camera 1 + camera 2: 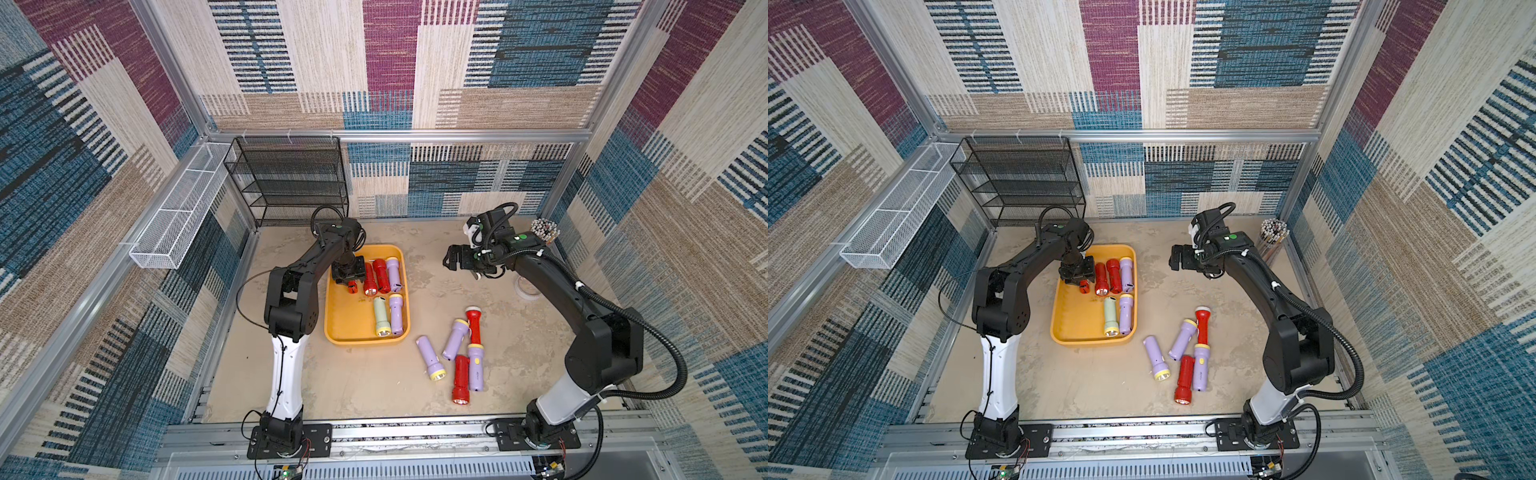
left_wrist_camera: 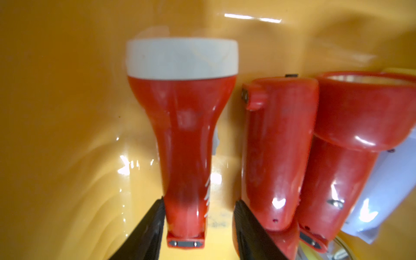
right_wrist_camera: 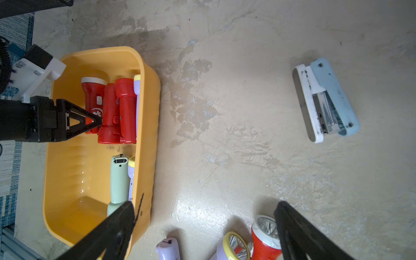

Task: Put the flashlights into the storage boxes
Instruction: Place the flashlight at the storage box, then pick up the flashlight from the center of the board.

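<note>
The yellow-orange storage box (image 1: 349, 322) sits mid-table. Inside it lie three red flashlights (image 1: 380, 274), two lilac ones (image 1: 396, 313) and a pale green one (image 1: 380, 316). My left gripper (image 1: 349, 276) reaches down into the box's far end and is open around a white-headed red flashlight (image 2: 184, 135) lying on the floor of the box. One finger touches its side and a gap shows at the other. Several more flashlights, lilac (image 1: 430, 359) and red (image 1: 460, 378), lie loose on the table right of the box. My right gripper (image 1: 451, 257) hovers open and empty above the table.
A black mesh rack (image 1: 291, 178) stands at the back left, with a white wire basket (image 1: 178, 216) on the left wall. A pale blue stapler (image 3: 325, 99), a cup of pencils (image 1: 544, 230) and a tape roll (image 1: 525, 286) lie near the right arm.
</note>
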You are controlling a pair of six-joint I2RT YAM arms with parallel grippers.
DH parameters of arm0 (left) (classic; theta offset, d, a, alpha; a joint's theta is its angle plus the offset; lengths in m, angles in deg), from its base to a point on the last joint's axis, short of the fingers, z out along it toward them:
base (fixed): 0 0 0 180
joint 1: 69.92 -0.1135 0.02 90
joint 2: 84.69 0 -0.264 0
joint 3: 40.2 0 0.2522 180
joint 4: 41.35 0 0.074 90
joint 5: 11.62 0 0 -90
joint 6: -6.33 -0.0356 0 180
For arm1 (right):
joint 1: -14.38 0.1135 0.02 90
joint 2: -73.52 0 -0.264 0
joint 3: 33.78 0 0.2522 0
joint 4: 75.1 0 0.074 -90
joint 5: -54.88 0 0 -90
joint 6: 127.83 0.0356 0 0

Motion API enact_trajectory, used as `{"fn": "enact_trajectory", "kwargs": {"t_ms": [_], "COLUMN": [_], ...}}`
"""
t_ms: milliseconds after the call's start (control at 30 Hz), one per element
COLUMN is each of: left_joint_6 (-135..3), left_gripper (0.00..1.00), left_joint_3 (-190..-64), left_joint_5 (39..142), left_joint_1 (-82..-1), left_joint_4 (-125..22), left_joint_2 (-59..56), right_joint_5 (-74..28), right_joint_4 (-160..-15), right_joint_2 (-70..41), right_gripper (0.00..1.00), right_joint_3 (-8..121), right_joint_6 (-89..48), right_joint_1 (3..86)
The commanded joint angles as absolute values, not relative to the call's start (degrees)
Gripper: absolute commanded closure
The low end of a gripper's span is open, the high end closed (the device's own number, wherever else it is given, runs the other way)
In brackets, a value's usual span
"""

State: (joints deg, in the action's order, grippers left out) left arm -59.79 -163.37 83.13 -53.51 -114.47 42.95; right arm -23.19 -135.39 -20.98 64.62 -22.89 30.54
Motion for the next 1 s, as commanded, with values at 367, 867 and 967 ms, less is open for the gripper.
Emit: {"fn": "enact_trajectory", "kwargs": {"t_ms": [367,867,967], "left_joint_6": [-55.1,-45.1,-43.8], "left_gripper": [0.45,0.45,0.45], "left_joint_3": [-162.2,-157.0,-156.3], "left_joint_5": [85.1,88.1,88.3], "left_joint_1": [-48.0,-27.2,-24.0], "left_joint_4": [-118.1,-120.0,-120.0], "left_joint_2": [32.3,26.2,26.4], "right_joint_5": [-24.9,-28.7,-28.9], "right_joint_4": [-132.7,-132.2,-132.1], "right_joint_2": [-14.6,1.0,2.6], "right_gripper": [0.00,0.00,0.00], "right_joint_3": [54.0,39.7,38.6], "right_joint_6": [-21.2,-18.8,-18.9], "right_joint_1": [30.5,30.3,30.3]}}
